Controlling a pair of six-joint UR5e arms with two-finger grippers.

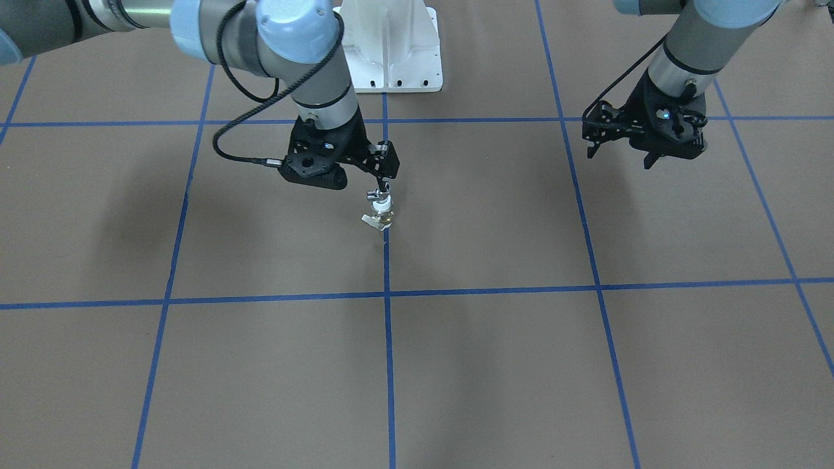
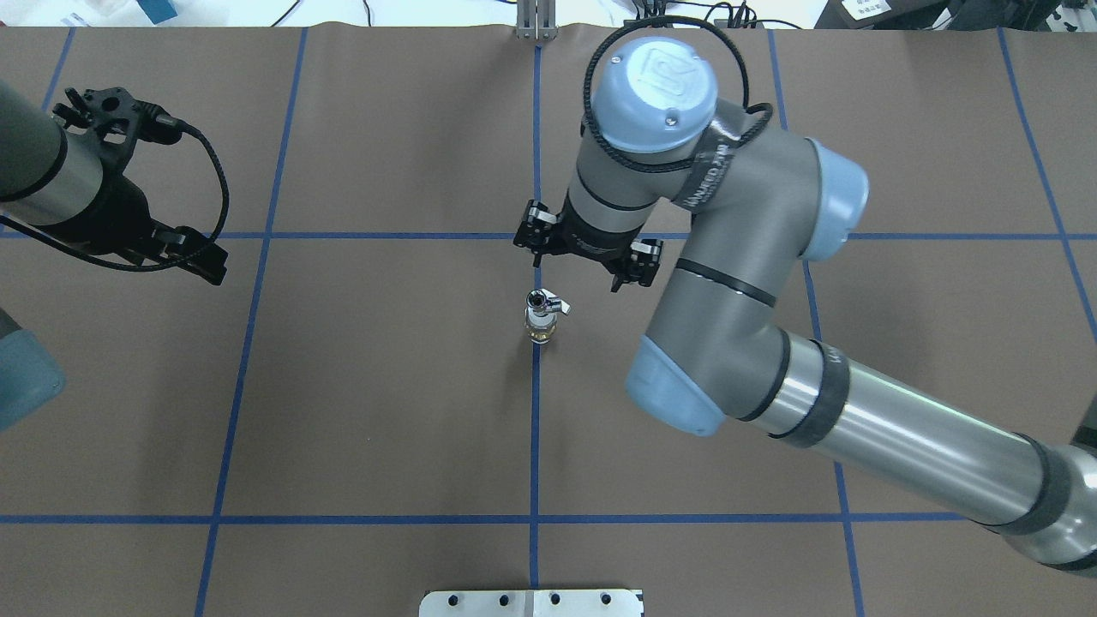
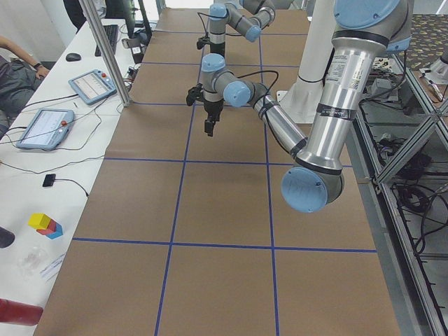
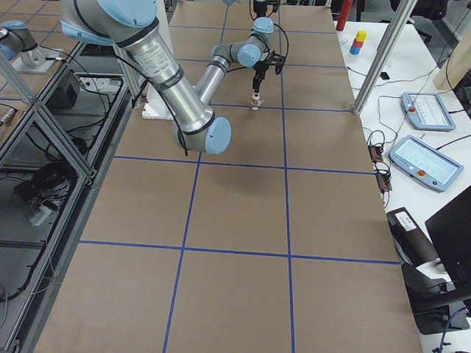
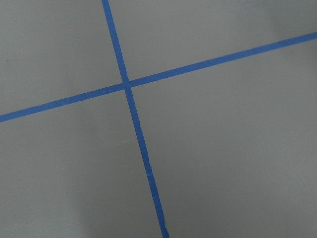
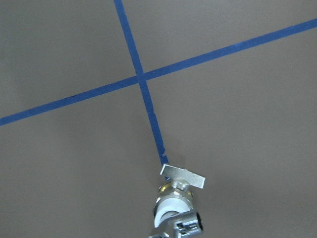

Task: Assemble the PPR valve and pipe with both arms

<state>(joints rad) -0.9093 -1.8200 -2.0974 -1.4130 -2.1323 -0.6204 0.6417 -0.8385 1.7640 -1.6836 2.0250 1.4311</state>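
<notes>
The PPR valve point(image 1: 383, 212) and the pipe point(image 1: 375, 194) are joined into one upright piece over the middle blue line. The pipe is on top. The valve's white ring and side tab point(image 6: 182, 176) are below it. My right gripper point(image 1: 386, 184) is open above the pipe. The valve's lower end touches the table. The assembly also shows in the overhead view point(image 2: 542, 315), just on the robot's side of the right gripper point(image 2: 536, 248). My left gripper point(image 1: 596, 150) is open and empty, far off to the side, and it also shows in the overhead view point(image 2: 201, 261).
The white pedestal base point(image 1: 391, 45) stands at the robot's edge of the brown table, which is marked by a blue tape grid point(image 5: 126, 83). Off the table are tablets point(image 3: 45, 126), coloured blocks point(image 3: 45, 224), a metal post point(image 3: 105, 56) and an operator's arm point(image 3: 14, 66).
</notes>
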